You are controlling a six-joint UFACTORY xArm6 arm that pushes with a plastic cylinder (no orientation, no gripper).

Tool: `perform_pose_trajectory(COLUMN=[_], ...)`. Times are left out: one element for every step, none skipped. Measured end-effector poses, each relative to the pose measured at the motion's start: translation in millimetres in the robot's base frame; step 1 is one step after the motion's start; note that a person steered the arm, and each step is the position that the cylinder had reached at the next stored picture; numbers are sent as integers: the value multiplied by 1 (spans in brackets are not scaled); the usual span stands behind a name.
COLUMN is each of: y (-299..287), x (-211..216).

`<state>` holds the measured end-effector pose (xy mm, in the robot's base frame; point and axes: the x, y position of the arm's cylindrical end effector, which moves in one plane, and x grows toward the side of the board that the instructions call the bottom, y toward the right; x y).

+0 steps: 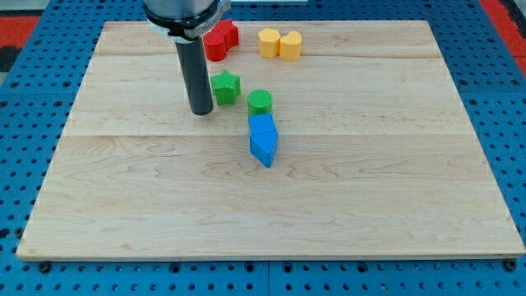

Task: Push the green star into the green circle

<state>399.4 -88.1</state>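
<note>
On the wooden board (271, 205), my tip (201, 112) rests just beside the green star (224, 86), on its left toward the view's bottom. I carry no fingers, only a rod. Right of the star, slightly lower and apart, sits the green circle (260, 101), with two blue blocks (263, 138) just below it.

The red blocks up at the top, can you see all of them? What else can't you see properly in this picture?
- Red blocks, camera view: the arm's dark body covers their left part, so their shapes are unclear.
- Arm above the rod: cut off by the view's top edge.
- My tip: just left of the green star; whether it touches cannot be told.
- Blue blocks: pressed together, so their separate shapes are hard to tell.
</note>
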Motion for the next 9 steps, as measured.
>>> perform_pose_trajectory(y=[7, 48, 81, 103, 107, 61, -4, -102, -126], x=[13, 8, -9, -10, -27, -61, -85, -85, -59])
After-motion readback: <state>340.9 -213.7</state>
